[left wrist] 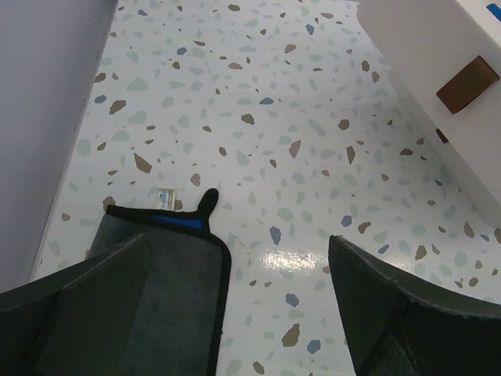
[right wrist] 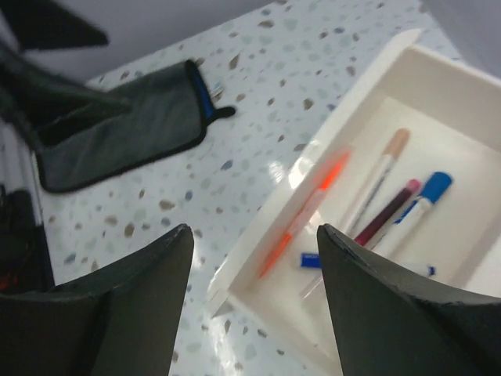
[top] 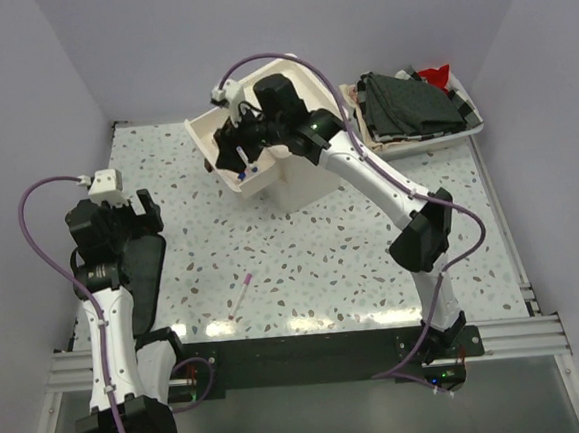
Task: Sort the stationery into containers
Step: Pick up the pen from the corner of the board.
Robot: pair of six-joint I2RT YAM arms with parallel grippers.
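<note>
Top external view first: seeing the cream-white cabinet (top: 302, 180) standing at the far middle of the table (top: 373, 260), its top drawer (top: 203, 133) pulled out toward the left. Seeing the right pincer (top: 242, 152) hanging just over this open drawer, and the left arm (top: 105, 291) bending low at the left side, above a dark pouch (top: 146, 273) lying flat on the table. Noticing one pink pen (top: 241, 299) lying alone near the front edge, well apart from the cabinet. Noticing also a white tray (top: 468, 132) of dark cloths (top: 406, 107) at the far right, beside the cabinet. Turning to the right wrist view: finding the right pincer spread wide and pinching nothing, with the inside of the drawer showing below it. Counting there an orange pen (right wrist: 301, 215), blurred, along the near wall, then a tan-capped pen (right wrist: 383, 168), a maroon pen (right wrist: 387, 213) and a white pen with a blue cap (right wrist: 423, 197) lying close side by side, and a small blue piece (right wrist: 311, 260) near them. Turning to the left wrist view: finding the left pincer (left wrist: 239, 247) also spread wide, holding nothing, above the blue-lined edge of the pouch. Seeing at the upper right a brown handle (left wrist: 467, 84) on a drawer front.
</note>
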